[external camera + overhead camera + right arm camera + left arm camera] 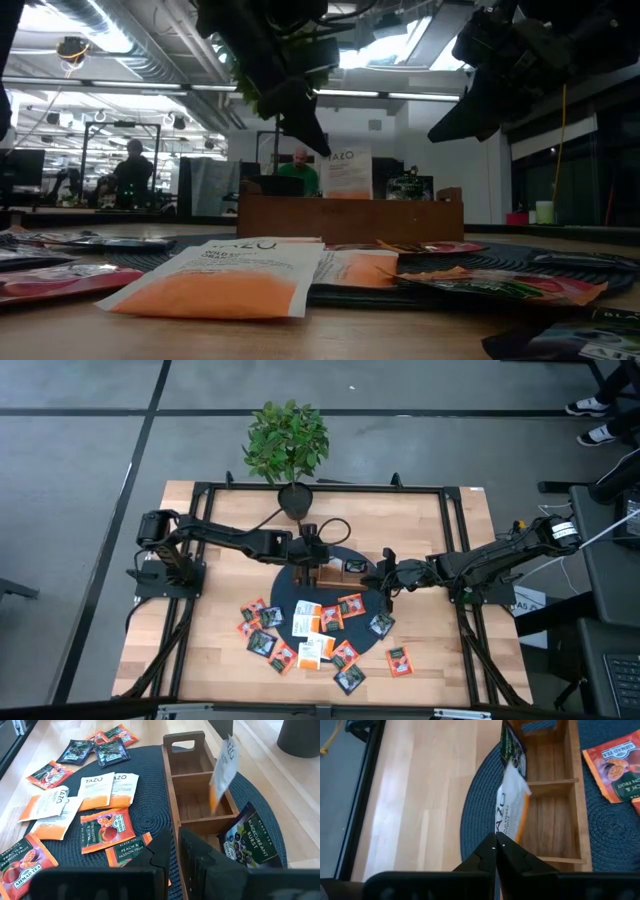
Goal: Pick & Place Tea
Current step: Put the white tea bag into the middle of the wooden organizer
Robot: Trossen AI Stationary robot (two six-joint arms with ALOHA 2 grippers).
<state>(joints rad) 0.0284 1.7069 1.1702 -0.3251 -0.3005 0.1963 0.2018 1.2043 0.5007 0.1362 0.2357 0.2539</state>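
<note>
My left gripper (311,553) is shut on a white and orange tea sachet (222,770) and holds it over the middle compartment of the long wooden tray (336,569). A dark tea sachet (246,841) leans in the tray's end compartment. Several more tea sachets (310,628) lie flat on the round dark mat (290,592) and on the wood near the table's front edge. Just to the right of the tray my right gripper (388,578) hovers. Its fingers (192,851) stand a sliver apart with nothing between them. My left gripper pinches the sachet's upper white end (499,831) between its two fingertips, near a corner. The fingers slant down from the table's left. Below them the sachet hangs tilted, with its orange end (213,802) lowest, over the tray's middle compartment (200,805).
A potted plant (288,442) stands at the table's far edge, behind the tray. Black frame rails (455,550) run along the table's sides. Bare wood (425,795) lies left of the mat. Beyond the table, a person (300,165) sits in the room.
</note>
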